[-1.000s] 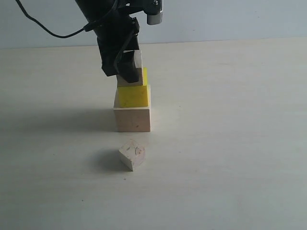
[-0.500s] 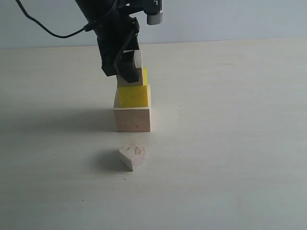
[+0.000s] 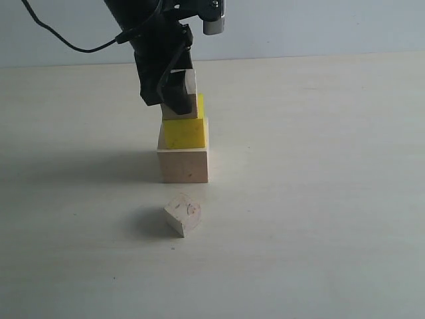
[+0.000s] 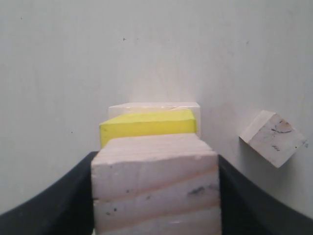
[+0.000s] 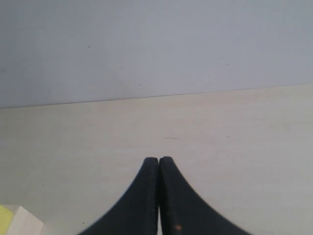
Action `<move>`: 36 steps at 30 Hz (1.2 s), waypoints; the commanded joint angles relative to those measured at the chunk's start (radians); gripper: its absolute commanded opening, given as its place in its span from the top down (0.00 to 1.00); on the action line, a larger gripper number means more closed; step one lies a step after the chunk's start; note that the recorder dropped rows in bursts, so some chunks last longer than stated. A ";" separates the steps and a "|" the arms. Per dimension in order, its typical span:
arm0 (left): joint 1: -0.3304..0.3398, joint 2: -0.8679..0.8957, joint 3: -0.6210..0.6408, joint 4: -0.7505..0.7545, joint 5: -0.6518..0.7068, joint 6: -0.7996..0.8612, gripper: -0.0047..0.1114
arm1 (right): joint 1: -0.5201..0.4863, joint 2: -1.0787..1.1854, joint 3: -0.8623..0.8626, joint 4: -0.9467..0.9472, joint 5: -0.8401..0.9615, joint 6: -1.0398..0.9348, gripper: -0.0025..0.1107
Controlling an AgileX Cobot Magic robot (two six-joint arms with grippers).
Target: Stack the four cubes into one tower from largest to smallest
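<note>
A tower stands mid-table: the large pale wooden cube (image 3: 184, 166) with the bright yellow cube (image 3: 186, 134) on top. My left gripper (image 3: 174, 93) is shut on a smaller bare wooden cube (image 3: 175, 114), whose underside looks level with the yellow cube's top. In the left wrist view that held cube (image 4: 155, 186) fills the space between both black fingers (image 4: 73, 196), with the yellow cube (image 4: 146, 125) and large cube (image 4: 154, 106) beyond it. The smallest cube (image 3: 183, 214), marked with a knot, lies alone on the table in front of the tower (image 4: 273, 138). My right gripper (image 5: 159, 161) is shut on nothing.
The pale table (image 3: 319, 199) runs back to a grey wall (image 3: 319, 26). A black cable (image 3: 60, 36) hangs from the left arm. A corner of the tower (image 5: 19, 220) shows at the edge of the right wrist view.
</note>
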 commanded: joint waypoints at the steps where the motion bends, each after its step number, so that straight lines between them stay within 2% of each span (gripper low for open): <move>1: -0.002 -0.011 -0.010 -0.002 -0.001 0.004 0.96 | -0.005 0.001 0.005 -0.005 -0.006 -0.003 0.98; 36: -0.002 -0.006 -0.021 -0.025 -0.001 0.004 0.96 | -0.005 0.001 0.005 -0.005 -0.004 -0.003 0.98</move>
